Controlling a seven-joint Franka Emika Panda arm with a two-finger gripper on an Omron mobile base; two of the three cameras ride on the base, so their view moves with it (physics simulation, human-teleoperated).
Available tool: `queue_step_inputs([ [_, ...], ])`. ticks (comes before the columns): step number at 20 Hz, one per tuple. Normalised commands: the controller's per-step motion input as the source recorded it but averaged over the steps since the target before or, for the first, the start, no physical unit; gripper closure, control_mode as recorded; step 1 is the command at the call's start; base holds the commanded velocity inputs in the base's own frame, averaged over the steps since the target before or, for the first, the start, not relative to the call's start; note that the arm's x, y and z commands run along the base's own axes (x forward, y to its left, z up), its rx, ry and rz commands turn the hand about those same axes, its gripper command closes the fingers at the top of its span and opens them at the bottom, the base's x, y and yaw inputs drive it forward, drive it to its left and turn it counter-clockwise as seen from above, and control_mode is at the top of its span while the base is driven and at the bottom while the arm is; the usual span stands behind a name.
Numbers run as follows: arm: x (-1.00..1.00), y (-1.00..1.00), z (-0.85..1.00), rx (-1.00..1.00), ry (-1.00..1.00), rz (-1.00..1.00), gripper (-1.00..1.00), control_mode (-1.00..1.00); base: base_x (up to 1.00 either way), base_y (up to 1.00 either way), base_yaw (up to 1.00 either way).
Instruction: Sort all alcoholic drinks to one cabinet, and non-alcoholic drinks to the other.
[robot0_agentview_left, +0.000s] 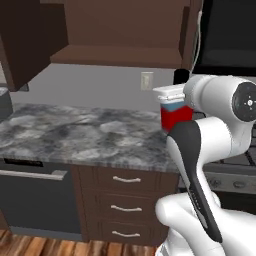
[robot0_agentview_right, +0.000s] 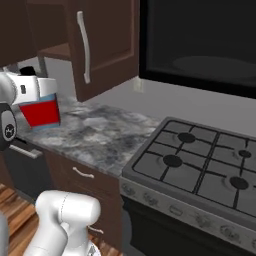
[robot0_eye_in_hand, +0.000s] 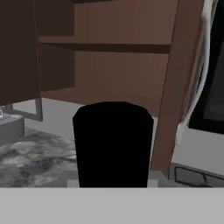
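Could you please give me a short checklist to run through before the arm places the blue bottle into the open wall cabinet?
1. Pincer shut on the blue bottle: ok.
2. Bottle lifted off the marble counter: ok.
3. Bottle upright, black cap toward the hand camera: ok.
4. Wall cabinet door swung open: ok.
5. Bare cabinet shelf ahead in the hand view: ok.
6. Clearance between bottle and door edge: cannot tell.

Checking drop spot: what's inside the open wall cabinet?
Open wall cabinet: bare wooden shelves, nothing on the parts showing. The held bottle's black cap covers the front of the bottom shelf.
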Motion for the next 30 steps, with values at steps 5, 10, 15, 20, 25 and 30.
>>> queue_step_inputs([
  [5, 0.00, 0.00, 0.00, 0.00, 0.00, 0.00, 1.00, 1.00, 0.66, 0.22, 0.00],
  [10, 0.00, 0.00, 0.00, 0.00, 0.00, 0.00, 1.00, 1.00, 0.55, 0.29, 0.00],
  [15, 0.00, 0.00, 0.00, 0.00, 0.00, 0.00, 1.00, 1.00, 0.48, 0.37, 0.00],
  [20, 0.00, 0.00, 0.00, 0.00, 0.00, 0.00, 1.00, 1.00, 0.40, 0.42, 0.00],
  [25, 0.00, 0.00, 0.00, 0.00, 0.00, 0.00, 1.00, 1.00, 0.18, 0.53, 0.00],
  [30, 0.00, 0.00, 0.00, 0.00, 0.00, 0.00, 1.00, 1.00, 0.32, 0.43, 0.00],
])
